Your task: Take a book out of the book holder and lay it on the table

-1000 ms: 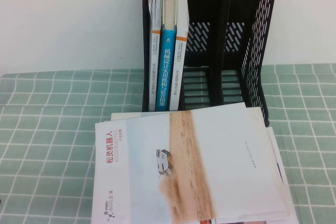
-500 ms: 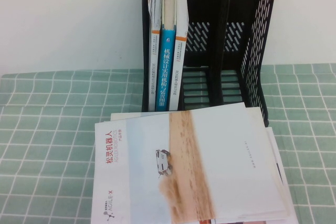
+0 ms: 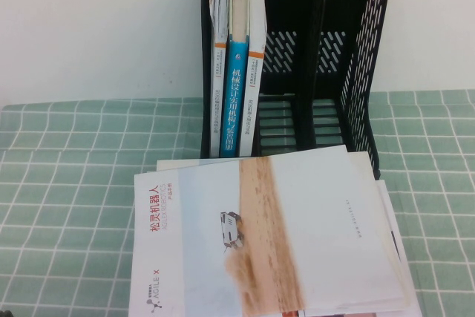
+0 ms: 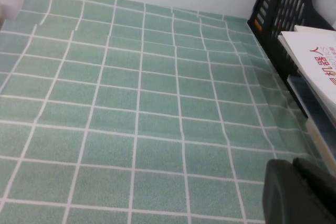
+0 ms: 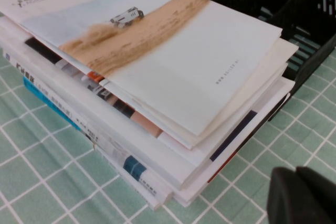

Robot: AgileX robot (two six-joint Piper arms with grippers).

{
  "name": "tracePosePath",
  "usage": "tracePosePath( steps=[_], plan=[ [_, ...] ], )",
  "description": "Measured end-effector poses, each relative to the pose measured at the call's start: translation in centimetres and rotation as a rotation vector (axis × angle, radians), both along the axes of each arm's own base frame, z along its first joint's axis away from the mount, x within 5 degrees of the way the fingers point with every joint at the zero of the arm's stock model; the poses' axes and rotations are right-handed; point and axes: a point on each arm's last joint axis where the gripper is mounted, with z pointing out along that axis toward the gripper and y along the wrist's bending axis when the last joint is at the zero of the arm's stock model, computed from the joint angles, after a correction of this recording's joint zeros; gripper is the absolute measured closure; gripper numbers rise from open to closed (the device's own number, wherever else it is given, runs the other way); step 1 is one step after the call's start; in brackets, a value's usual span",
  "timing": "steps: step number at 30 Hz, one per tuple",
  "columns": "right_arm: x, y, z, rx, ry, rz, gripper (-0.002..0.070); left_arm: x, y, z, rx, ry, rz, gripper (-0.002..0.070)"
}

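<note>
The book [image 3: 267, 235], pale blue-white with a tan sandy stripe, a small white vehicle and a red title, lies flat on top of a stack of books in front of the black book holder [image 3: 364, 57]. It also shows in the right wrist view [image 5: 157, 40] and at the edge of the left wrist view [image 4: 320, 72]. Neither gripper shows in the high view. My left gripper [image 4: 291, 162] is shut and empty, low over the green checked table [image 4: 131, 103], left of the stack. My right gripper [image 5: 294, 170] is shut and empty, beside the stack's corner.
The holder's left compartment holds a thick blue-spined book [image 3: 236, 94] between two white books; its other two compartments are empty. The stack of books [image 5: 131, 166] under the book sits on the table against the holder's front. A white wall stands behind.
</note>
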Motion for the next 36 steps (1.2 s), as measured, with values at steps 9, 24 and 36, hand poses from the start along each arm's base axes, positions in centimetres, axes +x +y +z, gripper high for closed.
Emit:
tracePosePath(
  steps=[9, 24, 36],
  plan=[
    [0.00, 0.00, 0.00, 0.000, 0.000, 0.000, 0.0678, 0.00, 0.01, 0.00, 0.007, -0.001, -0.002, 0.0678],
    [0.00, 0.00, 0.00, 0.000, 0.000, 0.000, 0.0678, 0.00, 0.00, -0.01, 0.204, -0.029, -0.064, 0.0678],
    [0.00, 0.00, 0.00, 0.000, 0.000, 0.000, 0.0678, 0.00, 0.00, -0.01, 0.215, -0.031, -0.068, 0.0677]
  ],
)
